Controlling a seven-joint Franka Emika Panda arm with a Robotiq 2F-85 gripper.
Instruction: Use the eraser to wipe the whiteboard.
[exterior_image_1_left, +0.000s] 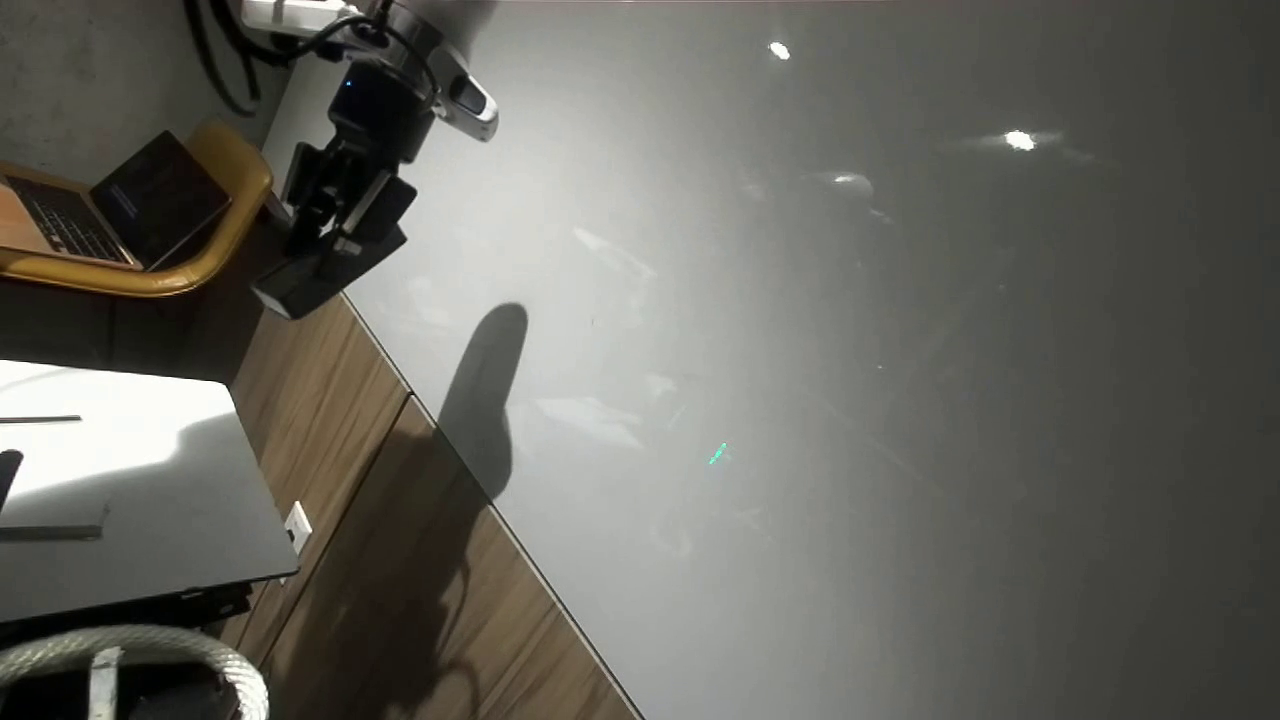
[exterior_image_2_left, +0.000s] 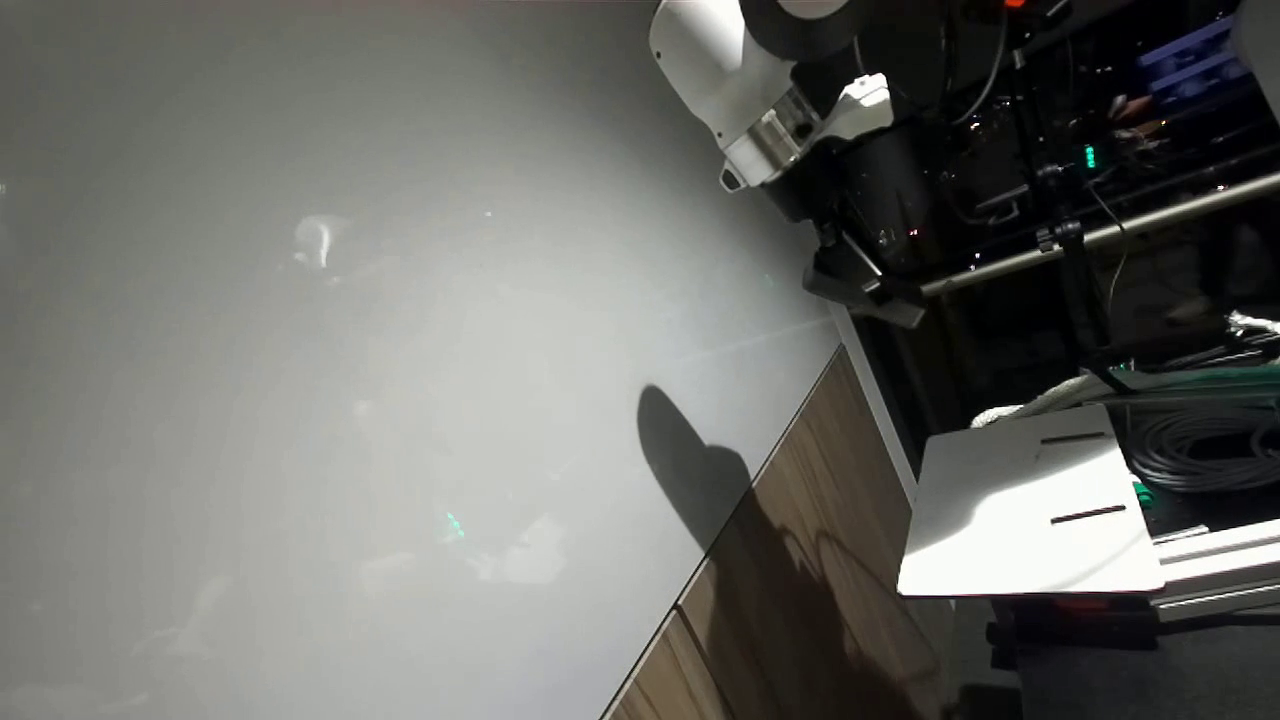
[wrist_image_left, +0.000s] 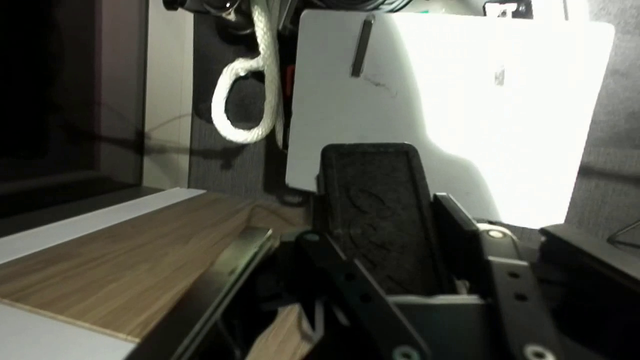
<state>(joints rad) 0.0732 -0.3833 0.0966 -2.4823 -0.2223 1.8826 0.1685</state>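
Wood panelling (exterior_image_1_left: 530, 640) edges the whiteboard (exterior_image_1_left: 850, 350) | your gripper (wrist_image_left: 382, 222): jaws clamped on the eraser (wrist_image_left: 375, 200) by its long sides, likely to leave you the wiping face free | eraser near the whiteboard's edge, seemingly not touching, presumably so you can align first | laptop (exterior_image_1_left: 150, 205) on yellow chair (exterior_image_1_left: 245, 172), probably set out of your way

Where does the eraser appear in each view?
In an exterior view: the eraser is left of centre, above mid-height.
In an exterior view: the eraser is right of centre, above mid-height.
Wrist view: the eraser is just right of centre, slightly low.
Shared landmark: the white tabletop, lower down in both exterior views, partly behind the eraser in the wrist view.
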